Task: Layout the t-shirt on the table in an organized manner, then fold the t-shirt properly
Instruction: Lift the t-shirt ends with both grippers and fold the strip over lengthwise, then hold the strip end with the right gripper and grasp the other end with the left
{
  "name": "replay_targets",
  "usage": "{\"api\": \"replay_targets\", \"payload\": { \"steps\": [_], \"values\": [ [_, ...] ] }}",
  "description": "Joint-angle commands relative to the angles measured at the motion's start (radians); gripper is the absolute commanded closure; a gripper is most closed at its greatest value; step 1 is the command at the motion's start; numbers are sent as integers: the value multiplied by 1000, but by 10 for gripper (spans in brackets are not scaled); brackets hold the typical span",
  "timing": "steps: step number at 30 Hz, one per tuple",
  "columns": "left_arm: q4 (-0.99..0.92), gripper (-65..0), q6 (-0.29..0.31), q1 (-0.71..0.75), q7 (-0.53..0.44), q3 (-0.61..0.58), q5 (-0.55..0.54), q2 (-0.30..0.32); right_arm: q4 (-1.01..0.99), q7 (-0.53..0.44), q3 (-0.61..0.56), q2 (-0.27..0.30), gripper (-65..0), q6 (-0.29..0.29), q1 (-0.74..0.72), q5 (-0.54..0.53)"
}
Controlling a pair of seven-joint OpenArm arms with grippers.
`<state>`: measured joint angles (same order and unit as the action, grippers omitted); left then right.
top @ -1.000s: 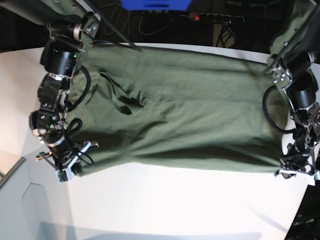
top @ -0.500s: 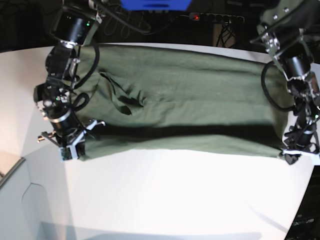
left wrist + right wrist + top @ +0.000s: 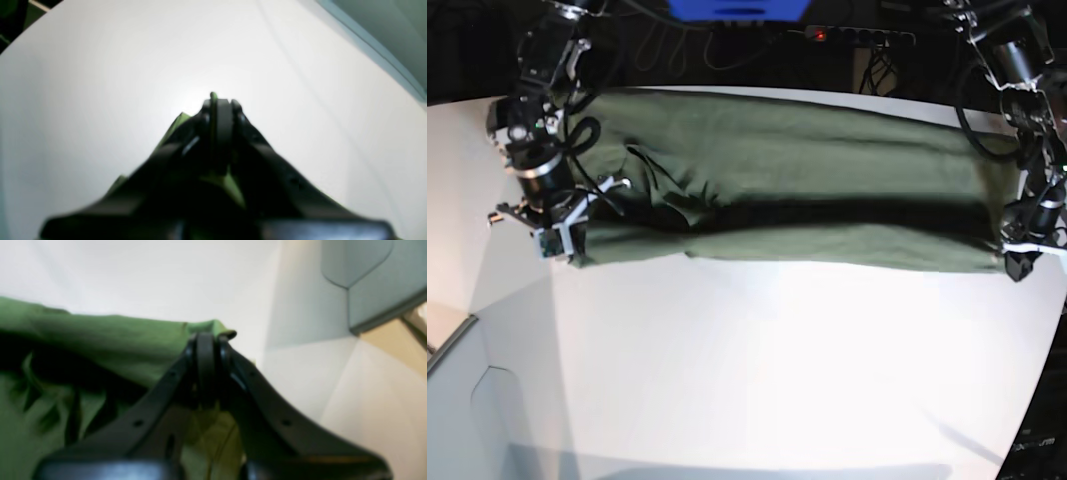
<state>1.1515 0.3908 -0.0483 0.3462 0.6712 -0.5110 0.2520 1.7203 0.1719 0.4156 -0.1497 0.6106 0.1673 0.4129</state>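
Base view: olive green soft cloth t-shirt (image 3: 787,190) lies stretched sideways across the far part of the smooth white table (image 3: 767,370), its near edge lifted and doubled over. Right gripper (image 3: 562,238) clamps the shirt's near corner on the view's left, left gripper (image 3: 1019,262) clamps the opposite near corner. Both wrist views show jaws pressed together on green cloth.

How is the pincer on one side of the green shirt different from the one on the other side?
In the base view, the left pincer sits at the right end of the olive green cloth t-shirt; the right pincer sits at the left end. The left wrist view shows mostly the plain white table ahead, while the right wrist view shows rumpled shirt alongside. Both are black and shut on the shirt's edge.
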Motion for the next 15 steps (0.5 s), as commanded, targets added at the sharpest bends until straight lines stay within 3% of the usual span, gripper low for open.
{"api": "replay_targets", "payload": {
  "steps": [1, 12, 15],
  "values": [
    [28, -1, 6, -3, -22, 3, -16, 20, 28, -28, -2, 2, 0, 9, 8, -13],
    [97, -1, 6, 78, -22, 6, -18, 20, 106, -28, -50, 2, 0, 10, 170, -13],
    [89, -1, 6, 78, -20, 54, -16, 16, 99, -28, -70, 2, 0, 10, 202, -13]
  ]
}}
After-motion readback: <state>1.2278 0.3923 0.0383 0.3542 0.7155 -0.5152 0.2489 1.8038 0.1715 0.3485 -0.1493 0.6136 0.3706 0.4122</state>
